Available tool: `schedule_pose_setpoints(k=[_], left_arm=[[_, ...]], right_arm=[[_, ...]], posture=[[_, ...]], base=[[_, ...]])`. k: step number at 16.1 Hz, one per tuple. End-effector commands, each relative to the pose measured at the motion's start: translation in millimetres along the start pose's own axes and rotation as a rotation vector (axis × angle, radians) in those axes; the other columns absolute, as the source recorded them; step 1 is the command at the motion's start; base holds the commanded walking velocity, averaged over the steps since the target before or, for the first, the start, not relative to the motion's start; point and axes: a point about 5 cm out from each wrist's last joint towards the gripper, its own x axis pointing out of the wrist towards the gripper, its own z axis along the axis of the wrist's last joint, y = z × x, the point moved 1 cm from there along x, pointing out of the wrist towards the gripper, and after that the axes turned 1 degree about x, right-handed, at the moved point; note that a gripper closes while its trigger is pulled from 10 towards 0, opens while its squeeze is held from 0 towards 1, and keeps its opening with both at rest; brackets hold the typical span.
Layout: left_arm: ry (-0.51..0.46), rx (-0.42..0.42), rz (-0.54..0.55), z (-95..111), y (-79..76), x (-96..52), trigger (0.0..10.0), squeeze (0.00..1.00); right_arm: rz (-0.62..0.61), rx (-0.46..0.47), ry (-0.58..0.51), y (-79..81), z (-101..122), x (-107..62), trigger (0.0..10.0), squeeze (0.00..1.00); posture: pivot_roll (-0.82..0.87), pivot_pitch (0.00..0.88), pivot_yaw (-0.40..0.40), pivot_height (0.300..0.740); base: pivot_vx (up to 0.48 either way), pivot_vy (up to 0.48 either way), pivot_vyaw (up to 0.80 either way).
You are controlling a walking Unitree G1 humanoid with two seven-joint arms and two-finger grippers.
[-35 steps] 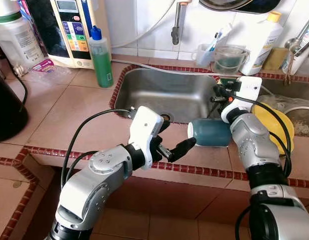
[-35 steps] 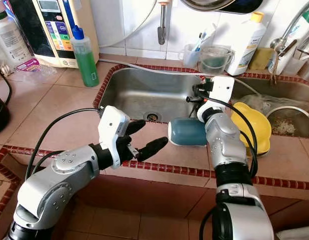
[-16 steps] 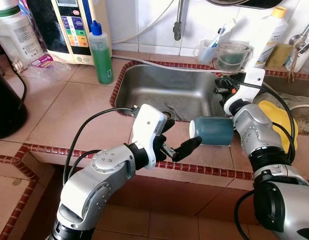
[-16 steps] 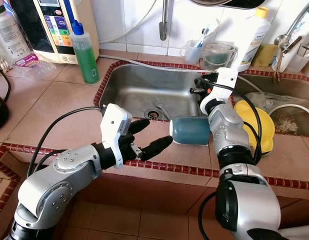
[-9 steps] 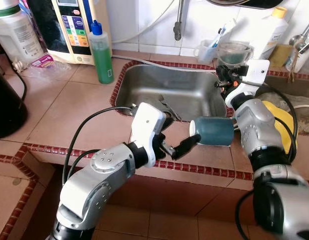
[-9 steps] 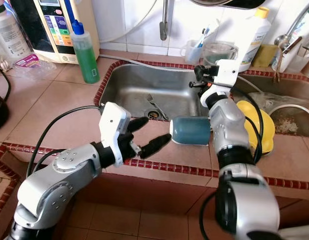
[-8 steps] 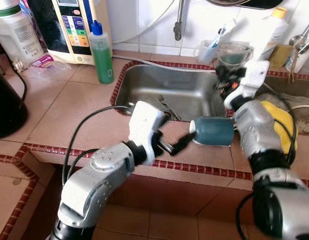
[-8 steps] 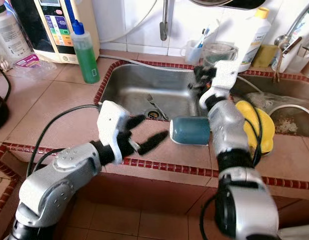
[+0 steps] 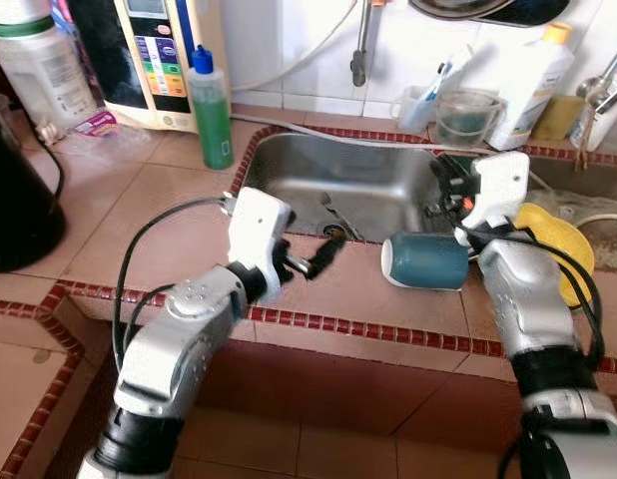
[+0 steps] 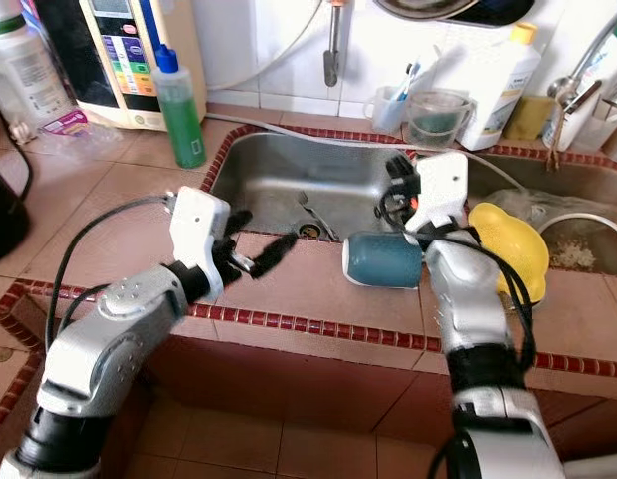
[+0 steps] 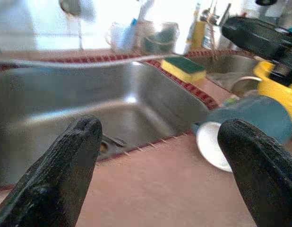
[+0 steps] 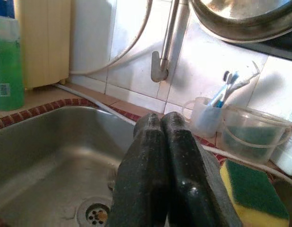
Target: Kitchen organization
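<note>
A teal cup [image 9: 425, 261] lies on its side on the tiled counter in front of the sink [image 9: 328, 175], with its white mouth [image 11: 212, 144] turned towards my left gripper. That left gripper [image 10: 257, 239] hovers over the counter a short way to the cup's left, fingers [image 11: 56, 175] spread wide open and nothing between them. The right gripper [image 9: 443, 185] is over the sink's right rim just beyond the cup, and its fingers [image 12: 155, 142] are pressed shut on nothing. The cup lies clear of my right forearm.
A fork [image 9: 333, 212] lies in the sink by the drain. A yellow bowl [image 9: 568, 239] sits right of the cup, with a sponge [image 12: 254, 194] on the divider. A green soap bottle [image 9: 211, 110], toothbrush mug [image 9: 416, 105] and clear tub [image 9: 463, 115] line the back. A black kettle [image 9: 19, 200] stands far left.
My left gripper has drawn back to the left, away from the cup's mouth, still open. The cup stays where it was. The right gripper stays shut over the sink rim.
</note>
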Motion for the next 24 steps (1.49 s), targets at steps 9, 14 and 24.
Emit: schedule_pose_setpoints(k=[9, 14, 24], left_arm=[[-0.038, 0.060, 0.147, -16, 35.8, -15.0, 10.0, 0.00], [-0.057, 0.078, 0.161, -21, 38.3, -16.1, 10.0, 0.00], [-0.049, 0.082, 0.165, -28, 35.2, -16.8, 10.0, 0.00]], right_arm=[[0.174, -0.030, 0.038, 31.5, -12, -29.0, 10.0, 1.00], [0.185, 0.000, 0.061, 27.1, -17, -41.8, 10.0, 1.00], [0.254, 0.080, 0.078, 54.5, -27, -73.3, 10.0, 1.00]], posture=[[-0.09, 0.000, -0.029, 0.740], [-0.10, 0.000, -0.034, 0.740], [-0.11, 0.000, -0.035, 0.740]], base=[[0.000, 0.000, 0.00], [0.000, 0.000, 0.00], [0.000, 0.000, 0.00]])
